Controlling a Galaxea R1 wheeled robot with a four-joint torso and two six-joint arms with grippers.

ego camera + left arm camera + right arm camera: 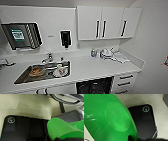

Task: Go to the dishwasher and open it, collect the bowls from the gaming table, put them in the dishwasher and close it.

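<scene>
The dishwasher [94,86] sits under the white counter [100,67], and its dark racked inside shows between the white fronts. A lime green bowl [109,117] looms very close in the right wrist view, underside toward the camera. My right gripper [130,138] is shut on its rim. In the left wrist view the green bowl [60,127] shows over a pale floor, beside the robot's dark plate. The gaming table is out of view.
A steel sink [22,76] with dishes and a tap [48,58] is set in the counter's left part. Bottles and a cloth [120,58] lie at the back right. Drawers [126,82] are to the right of the dishwasher; upper cupboards [107,22] hang above. A wall closes the right.
</scene>
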